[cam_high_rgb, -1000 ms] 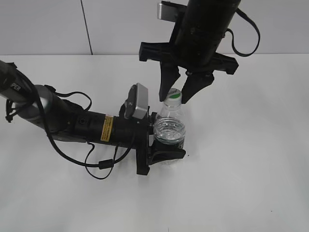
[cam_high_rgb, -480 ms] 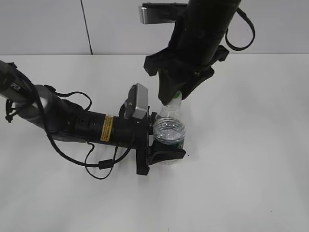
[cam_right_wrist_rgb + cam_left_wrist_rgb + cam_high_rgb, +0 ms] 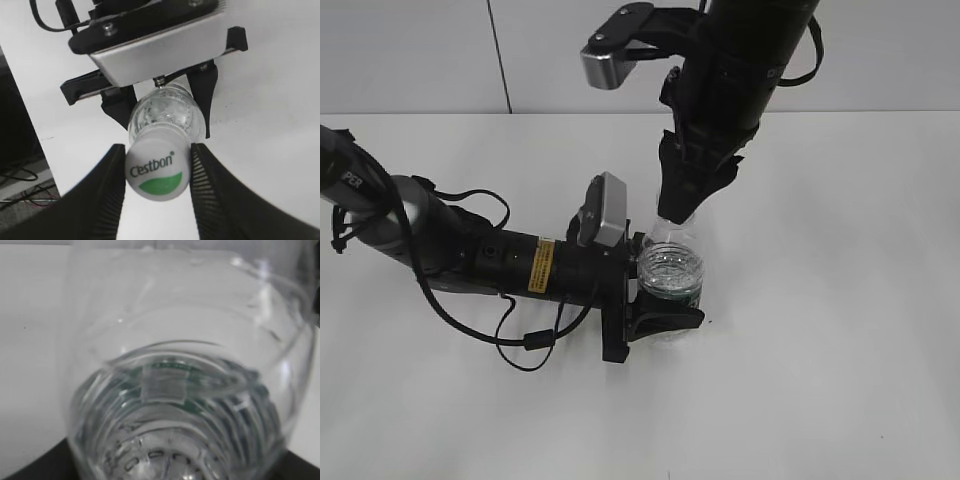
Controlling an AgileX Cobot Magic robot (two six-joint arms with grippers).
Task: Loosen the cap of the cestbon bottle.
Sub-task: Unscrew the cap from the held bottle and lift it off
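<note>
Now the right gripper [image 3: 156, 187] pinches the cap [image 3: 156, 170] from above, fingers pressed to both its sides, and against a second ago the wrist has turned round over the bottle with the grip unchanged, so I judge the loosening twist is under way. Outward, the cestbon bottle [image 3: 671, 272] stands upright near the middle of the white table [image 3: 840, 330], its body clamped in the left gripper [image 3: 660, 300], whose arm lies low to the left and has not moved.
</note>
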